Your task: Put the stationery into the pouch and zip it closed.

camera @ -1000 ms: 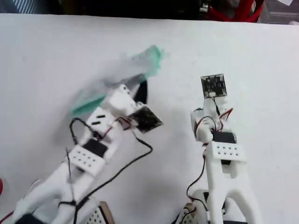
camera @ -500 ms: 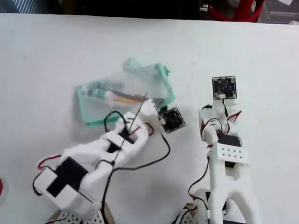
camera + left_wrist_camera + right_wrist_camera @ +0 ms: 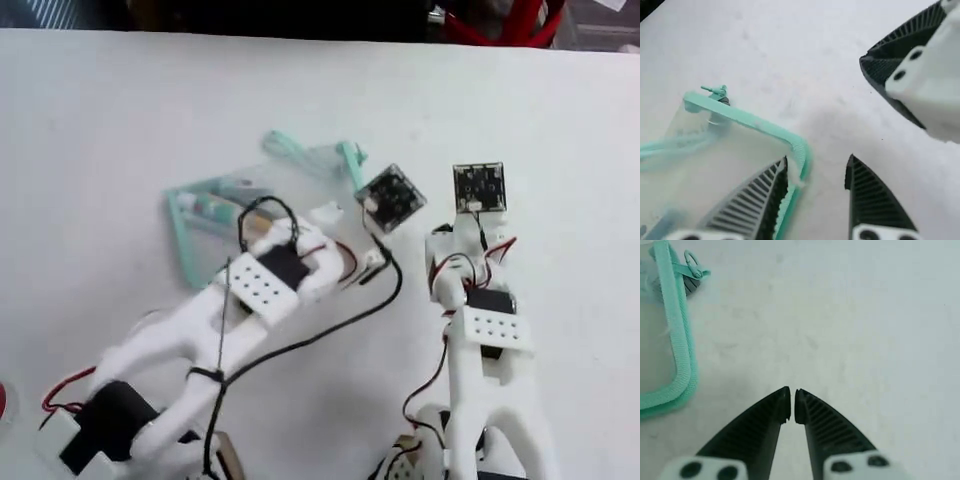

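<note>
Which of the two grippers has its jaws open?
The left gripper: its jaws stand wide apart at the green-edged corner of the pouch. The right gripper has its jaws shut, tips nearly touching, over the table.

Pouch (image 3: pixel 215 197) on table (image 3: pixel 100 110), L claw (image 3: pixel 817 160) at its corner, R claw (image 3: pixel 792 392) just right.

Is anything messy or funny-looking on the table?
Yes: the clear pouch lies crooked and rumpled, its teal edge kinked instead of flat. The open left gripper sits at one corner. Nothing has spilled.
</note>
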Motion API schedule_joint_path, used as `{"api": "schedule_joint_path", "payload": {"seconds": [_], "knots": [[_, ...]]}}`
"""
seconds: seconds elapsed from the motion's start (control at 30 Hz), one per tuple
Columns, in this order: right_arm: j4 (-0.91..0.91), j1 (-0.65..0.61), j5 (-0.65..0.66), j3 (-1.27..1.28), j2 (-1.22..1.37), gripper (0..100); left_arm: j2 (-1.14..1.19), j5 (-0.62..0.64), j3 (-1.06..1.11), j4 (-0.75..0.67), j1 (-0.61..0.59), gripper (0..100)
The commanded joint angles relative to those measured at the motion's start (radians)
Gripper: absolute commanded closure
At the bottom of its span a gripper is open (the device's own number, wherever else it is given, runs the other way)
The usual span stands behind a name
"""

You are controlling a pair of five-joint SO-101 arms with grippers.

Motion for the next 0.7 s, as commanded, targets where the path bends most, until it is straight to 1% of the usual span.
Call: {"api": "schedule_joint_path", "payload": {"seconds": [0.0, 0.1, 0.17, 0.33, 0.43, 0.5, 0.57, 0.6, 0.67], "knots": [[-0.019, 0.016, -0.003, -0.005, -0.028, 97.8, -0.104, 0.008, -0.183, 0.195, -0.062, 81], [-0.019, 0.015, -0.003, -0.005, -0.028, 97.8, -0.203, 0.005, -0.275, 0.333, -0.17, 87], [-0.019, 0.013, -0.003, -0.005, -0.028, 97.8, -0.28, 0.003, -0.31, 0.371, -0.274, 90], [-0.019, 0.012, -0.006, -0.005, -0.028, 97.8, -0.443, 0.005, -0.331, 0.338, -0.579, 93], [-0.031, 0.01, -0.008, 0.011, -0.028, 97.8, -0.529, 0.011, -0.334, 0.29, -0.705, 93], [-0.051, 0.01, -0.009, 0.021, -0.028, 97.8, -0.605, 0.011, -0.334, 0.279, -0.742, 93], [-0.076, 0.01, -0.009, 0.037, -0.03, 97.8, -0.708, 0.011, -0.334, 0.299, -0.742, 93], [-0.082, 0.01, -0.011, 0.038, -0.03, 97.8, -0.768, 0.011, -0.334, 0.316, -0.739, 93], [-0.085, 0.01, -0.011, 0.038, -0.03, 97.8, -0.888, 0.011, -0.328, 0.342, -0.694, 93]]}}
